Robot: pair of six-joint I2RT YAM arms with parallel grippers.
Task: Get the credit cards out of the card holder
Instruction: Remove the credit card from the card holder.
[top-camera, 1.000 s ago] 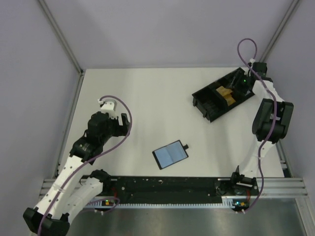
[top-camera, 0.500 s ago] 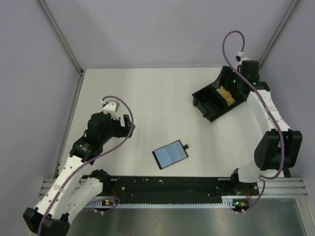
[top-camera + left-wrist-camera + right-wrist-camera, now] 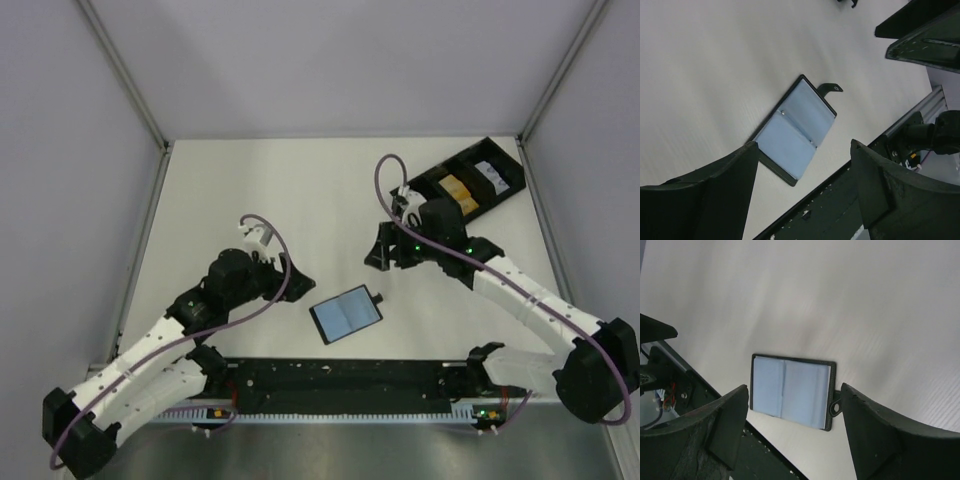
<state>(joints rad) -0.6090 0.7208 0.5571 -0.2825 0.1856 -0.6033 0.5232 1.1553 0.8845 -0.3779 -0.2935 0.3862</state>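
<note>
Plainly the card holder [image 3: 346, 314] lies open between empty, wide-spread grippers: right gripper [image 3: 388, 258] slightly nearer, beyond its tab end; left gripper [image 3: 275, 272] off the opposite end

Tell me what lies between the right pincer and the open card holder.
Only bare table separates the right pincer from the card holder; the top external view shows it.

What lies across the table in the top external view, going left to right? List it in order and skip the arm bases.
left gripper → card holder, lying open and flat → right gripper → black tray with an orange-yellow card in it
</note>
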